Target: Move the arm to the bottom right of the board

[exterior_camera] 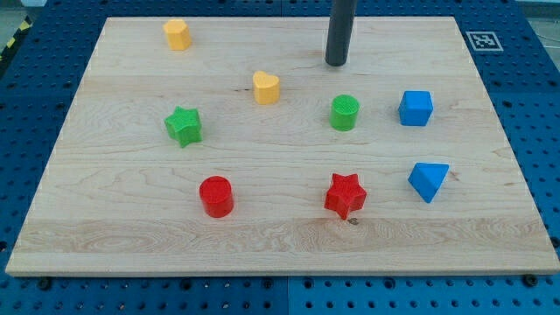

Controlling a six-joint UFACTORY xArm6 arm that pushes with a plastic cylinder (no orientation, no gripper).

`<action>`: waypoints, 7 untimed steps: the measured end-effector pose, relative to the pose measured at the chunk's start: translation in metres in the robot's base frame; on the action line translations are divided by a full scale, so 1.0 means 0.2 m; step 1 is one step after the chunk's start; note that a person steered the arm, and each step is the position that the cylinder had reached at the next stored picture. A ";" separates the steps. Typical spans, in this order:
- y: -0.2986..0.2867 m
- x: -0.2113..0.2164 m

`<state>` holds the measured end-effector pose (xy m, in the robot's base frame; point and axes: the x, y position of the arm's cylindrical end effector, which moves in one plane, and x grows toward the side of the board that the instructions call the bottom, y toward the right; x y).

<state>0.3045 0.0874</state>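
Note:
My tip rests on the wooden board near the view's top, a little right of centre. It touches no block. The green cylinder lies just below it. The yellow heart is to its lower left. The blue cube is to its lower right. Further down the view are the blue triangular block at the right, the red star and the red cylinder. The green star is at the left and a yellow block is at the top left.
A black-and-white marker tag sits at the board's top right corner. The board lies on a blue perforated table. Yellow-black tape shows at the view's top left edge.

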 end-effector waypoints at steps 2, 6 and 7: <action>0.12 0.04; 0.33 0.25; 0.33 0.25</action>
<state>0.3554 0.1530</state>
